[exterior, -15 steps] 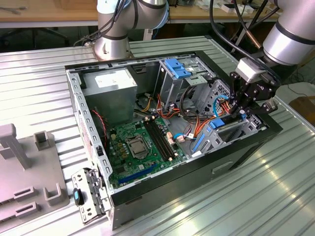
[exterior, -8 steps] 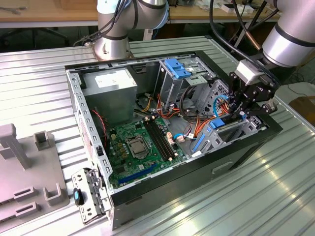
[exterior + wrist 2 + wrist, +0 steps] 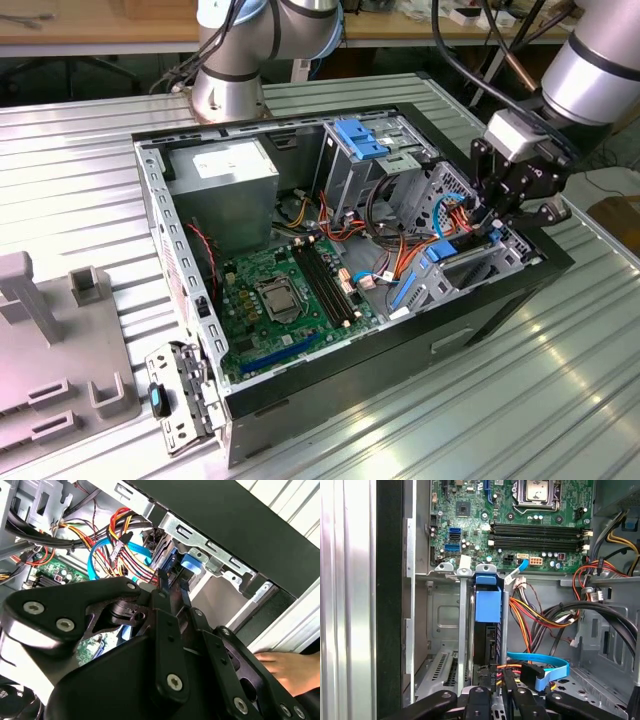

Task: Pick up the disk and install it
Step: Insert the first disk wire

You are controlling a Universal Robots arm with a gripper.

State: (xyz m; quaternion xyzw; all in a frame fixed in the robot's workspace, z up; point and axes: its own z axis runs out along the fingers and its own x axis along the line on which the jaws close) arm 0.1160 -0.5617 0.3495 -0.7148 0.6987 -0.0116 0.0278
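The disk (image 3: 487, 605), dark with a bright blue carrier, stands on edge in a slot of the grey drive cage (image 3: 445, 630), near the motherboard's edge. Its blue end (image 3: 190, 562) also shows in the second wrist view, past the fingertips. My gripper (image 3: 505, 212) hangs over the cage at the exterior view's right end of the open computer case (image 3: 190, 300). In both wrist views its black fingers (image 3: 480, 695) lie close together, with only a narrow gap. The gripper's tips (image 3: 496, 680) are at the disk's near end; I cannot see contact.
Bundles of red, yellow and orange wires (image 3: 540, 615) and a blue flat cable (image 3: 545, 667) crowd the cage beside the disk. A second blue bracket (image 3: 360, 140) sits on the upper cage. A person's hand (image 3: 287, 665) rests outside the case. A grey fixture (image 3: 60, 350) stands at the exterior view's left.
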